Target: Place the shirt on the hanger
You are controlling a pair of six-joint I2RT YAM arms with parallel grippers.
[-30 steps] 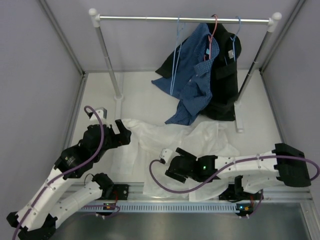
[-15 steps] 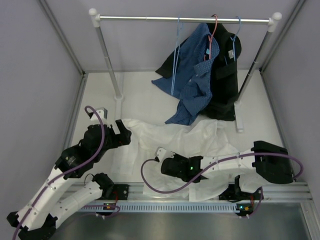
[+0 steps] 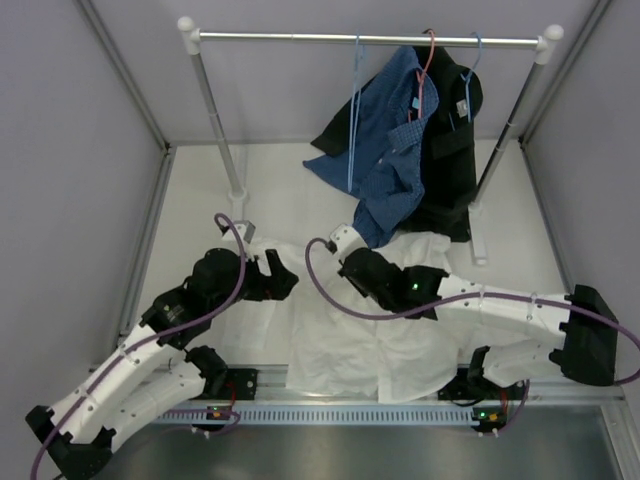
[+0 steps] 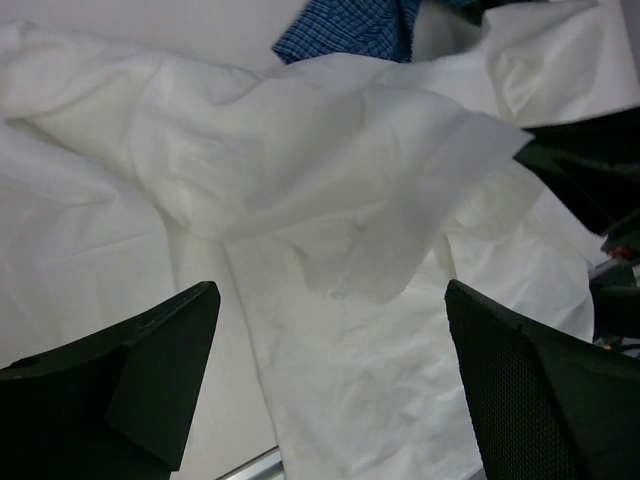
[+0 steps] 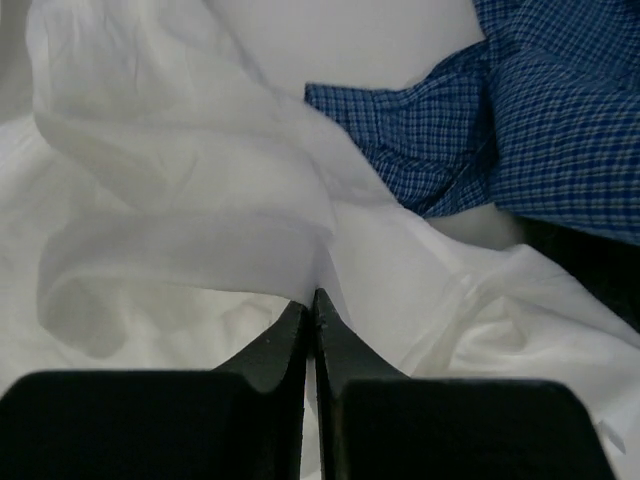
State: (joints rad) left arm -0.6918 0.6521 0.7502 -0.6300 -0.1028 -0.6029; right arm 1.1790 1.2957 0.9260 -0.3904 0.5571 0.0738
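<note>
Your crumpled white cloth shirt lies on the white worktop, near the thin light-blue wire hanger hooked on the metal rail. Your right arm has its jaws pinched onto a shirt fold, and your left arm holds its jaws wide above it.

Rumpled white shirt; thin, seemingly bare hanger

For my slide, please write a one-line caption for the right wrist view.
Right hand shut on a fold of the white shirt, with the blue shirt beyond it.
</note>
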